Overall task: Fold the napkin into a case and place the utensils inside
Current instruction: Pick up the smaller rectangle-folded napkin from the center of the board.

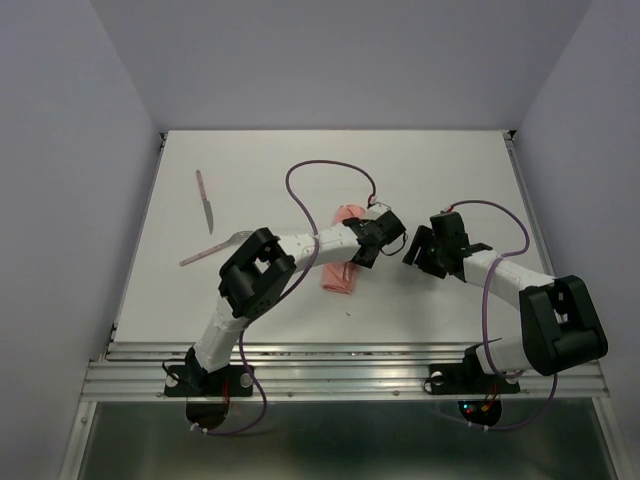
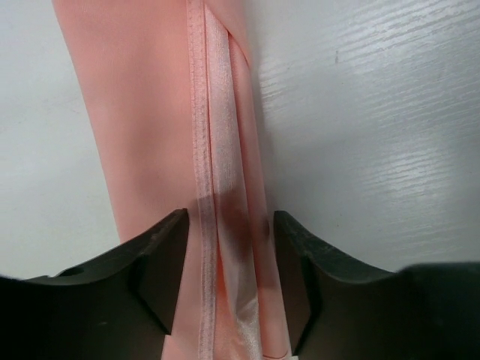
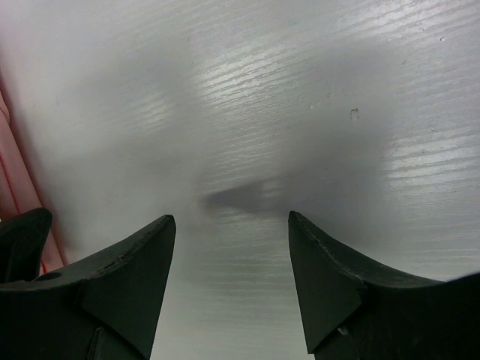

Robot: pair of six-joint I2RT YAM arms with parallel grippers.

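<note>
The napkin [image 1: 340,262] lies folded into a narrow salmon-pink strip in the middle of the table. In the left wrist view its layered hemmed edge [image 2: 214,150] runs lengthwise between the jaws. My left gripper [image 1: 362,252] [image 2: 230,217] hangs low over the strip's right side, open, with the folds lying flat between its fingers. My right gripper [image 1: 416,252] [image 3: 231,217] stands open just right of the strip over bare table, with a sliver of pink cloth [image 3: 11,172] at its left. Two utensils lie far left, a knife [image 1: 205,200] and a fork [image 1: 213,248].
The white table [image 1: 450,180] is walled by grey panels at the back and both sides. Purple cables [image 1: 320,170] loop over the arms above the napkin. A metal rail [image 1: 340,365] runs along the near edge by the arm bases.
</note>
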